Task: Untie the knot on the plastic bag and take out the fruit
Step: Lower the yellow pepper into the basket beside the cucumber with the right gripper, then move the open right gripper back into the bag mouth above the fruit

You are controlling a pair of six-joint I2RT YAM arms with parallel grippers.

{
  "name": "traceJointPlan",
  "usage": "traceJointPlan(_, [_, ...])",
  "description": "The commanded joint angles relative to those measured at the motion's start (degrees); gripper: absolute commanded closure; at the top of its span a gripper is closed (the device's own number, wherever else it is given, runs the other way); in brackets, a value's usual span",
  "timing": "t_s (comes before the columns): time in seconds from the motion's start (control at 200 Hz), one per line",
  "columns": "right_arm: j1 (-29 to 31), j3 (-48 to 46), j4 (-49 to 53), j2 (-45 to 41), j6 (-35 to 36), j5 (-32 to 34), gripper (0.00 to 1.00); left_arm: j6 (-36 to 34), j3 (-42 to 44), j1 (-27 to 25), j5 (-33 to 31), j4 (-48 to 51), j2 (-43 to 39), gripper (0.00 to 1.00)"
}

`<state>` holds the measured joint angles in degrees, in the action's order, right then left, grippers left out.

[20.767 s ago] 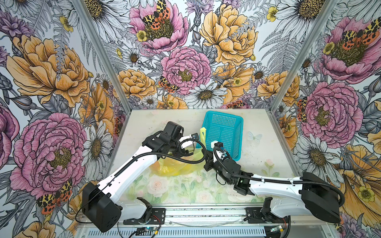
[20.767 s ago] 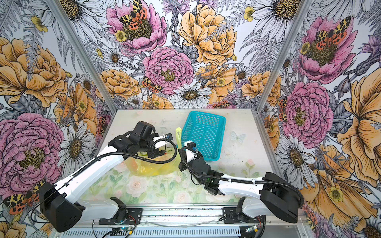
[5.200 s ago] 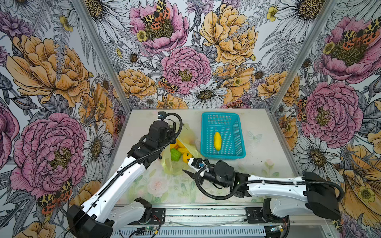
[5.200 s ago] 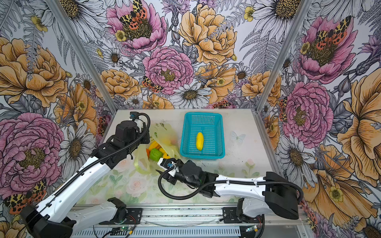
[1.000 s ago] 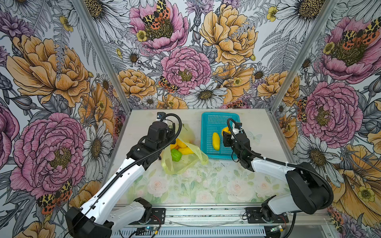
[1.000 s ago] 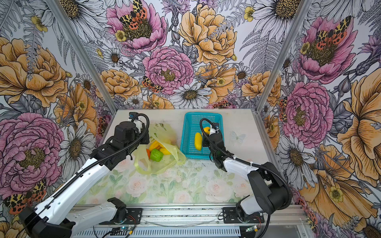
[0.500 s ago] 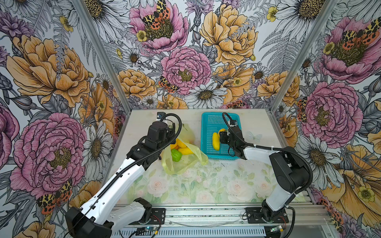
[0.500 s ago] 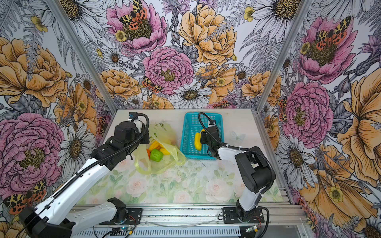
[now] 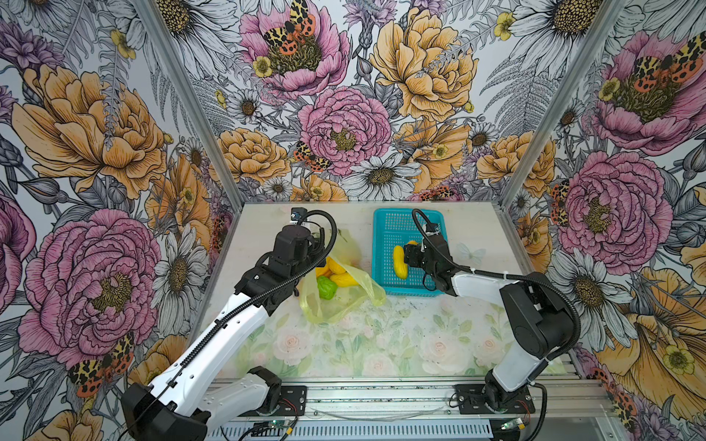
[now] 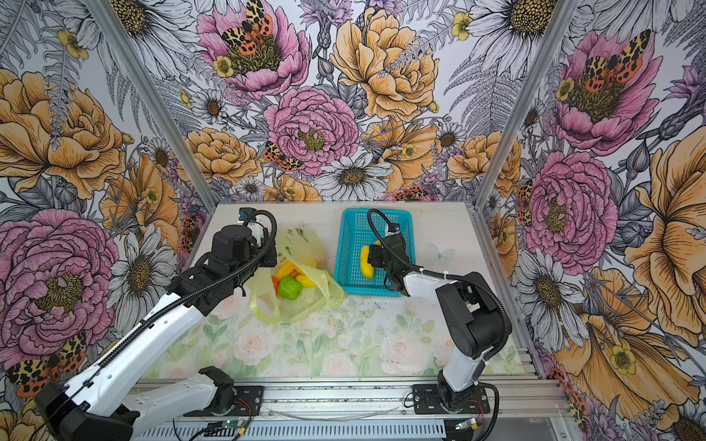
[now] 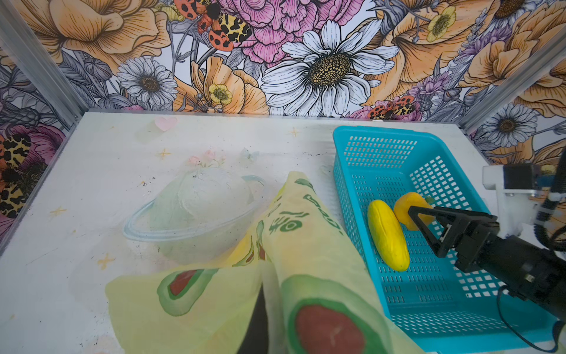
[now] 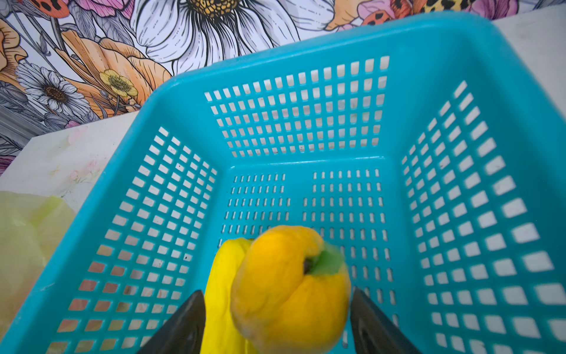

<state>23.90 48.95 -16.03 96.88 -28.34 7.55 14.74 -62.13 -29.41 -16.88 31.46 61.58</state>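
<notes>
The yellow-green plastic bag (image 9: 344,301) (image 10: 301,244) lies open left of centre. A green fruit (image 9: 326,287) and yellow fruit (image 9: 344,278) show in its mouth. The knot is out of view. My left gripper (image 9: 315,250) is shut on the bag's far edge, and the plastic (image 11: 306,245) drapes over its jaws. My right gripper (image 9: 408,259) (image 12: 275,294) hangs open inside the turquoise basket (image 9: 377,244). A round yellow-orange fruit (image 12: 291,285) (image 11: 409,211), blurred, sits between its fingers with a gap on each side. A long yellow fruit (image 9: 400,261) (image 11: 387,236) lies beside it.
The basket (image 10: 345,244) stands at the back right, close to the bag's right side. Flower-printed walls and metal corner posts (image 9: 535,133) close in the back and both sides. The flowered mat (image 9: 382,336) covers the table's front half.
My right gripper's jaws have spread apart over the basket, so the round yellow-orange fruit is no longer pinched. The left gripper has risen and shut, and the bag has come open.
</notes>
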Motion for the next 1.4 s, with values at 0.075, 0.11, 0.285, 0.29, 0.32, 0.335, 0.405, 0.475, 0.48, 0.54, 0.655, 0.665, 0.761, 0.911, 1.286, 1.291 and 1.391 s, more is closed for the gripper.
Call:
traceJointPlan(0.075, [-0.21,-5.16,-5.26,-8.12,0.66,-0.11,0.18,-0.88,-0.51,-0.45,0.71,-1.28,-0.22,1.00])
traceJointPlan(0.11, [-0.10,-6.35,-5.70,-9.93,0.65,-0.20,0.18,-0.92,-0.54,-0.47,0.76,-1.23,-0.15,1.00])
traceJointPlan(0.285, [2.40,-12.43,-8.65,-21.14,2.54,0.28,0.19,-0.91,-0.57,-0.45,0.78,-1.24,-0.14,1.00])
traceJointPlan(0.29, [2.52,-12.54,-8.70,-21.53,2.69,0.32,0.19,-0.88,-0.55,-0.42,0.75,-1.23,-0.14,1.00])
traceJointPlan(0.32, [3.62,-13.53,-9.27,-23.67,3.59,0.70,0.19,-0.86,-0.53,-0.47,0.79,-1.23,-0.23,1.00])
traceJointPlan(0.335, [4.18,-14.10,-9.59,-24.71,4.21,0.79,0.20,-0.92,-0.54,-0.47,0.73,-1.24,-0.18,1.00])
traceJointPlan(0.405, [7.78,-16.16,-11.32,-29.50,7.84,0.94,0.26,-0.90,-0.50,-0.43,0.80,-1.28,-0.21,1.00])
traceJointPlan(0.475, [12.44,-18.09,-13.68,-33.96,12.61,-0.28,0.33,-0.87,-0.46,-0.47,0.80,-1.24,-0.23,1.00])
traceJointPlan(0.48, [12.81,-18.18,-13.81,-34.13,12.96,-0.49,0.34,-0.86,-0.50,-0.47,0.80,-1.28,-0.23,1.00])
traceJointPlan(0.54, [17.30,-19.66,-15.78,-37.47,17.41,-2.28,0.43,-0.88,-0.43,-0.47,0.89,-1.27,-0.22,1.00])
traceJointPlan(0.655, [25.02,-21.50,-18.17,-40.78,24.61,-7.86,0.57,-0.86,-0.30,-0.47,0.98,-1.23,-0.32,1.00])
traceJointPlan(0.665, [25.64,-21.59,-18.25,-40.87,25.21,-8.35,0.58,-0.86,-0.28,-0.47,0.98,-1.27,-0.37,1.00])
traceJointPlan(0.761, [30.82,-21.17,-18.15,-39.83,30.20,-12.04,0.60,-0.81,-0.28,-0.47,0.98,-1.30,-0.42,1.00])
traceJointPlan(0.911, [37.17,-16.25,-13.93,-32.53,36.40,-11.83,0.64,-0.78,-0.34,-0.47,1.06,-1.32,-0.52,1.00])
traceJointPlan(1.286, [39.67,-7.03,-15.93,-11.42,39.48,-3.62,0.79,-0.79,-0.24,-0.52,1.24,-1.33,-0.68,1.00])
traceJointPlan(1.291, [39.66,-6.89,-15.94,-11.26,39.49,-3.56,0.79,-0.78,-0.26,-0.49,1.24,-1.32,-0.67,1.00])
traceJointPlan(1.391, [39.37,-4.42,-15.74,-6.66,39.59,-0.84,0.82,-0.78,-0.26,-0.62,1.24,-1.25,-0.76,1.00])
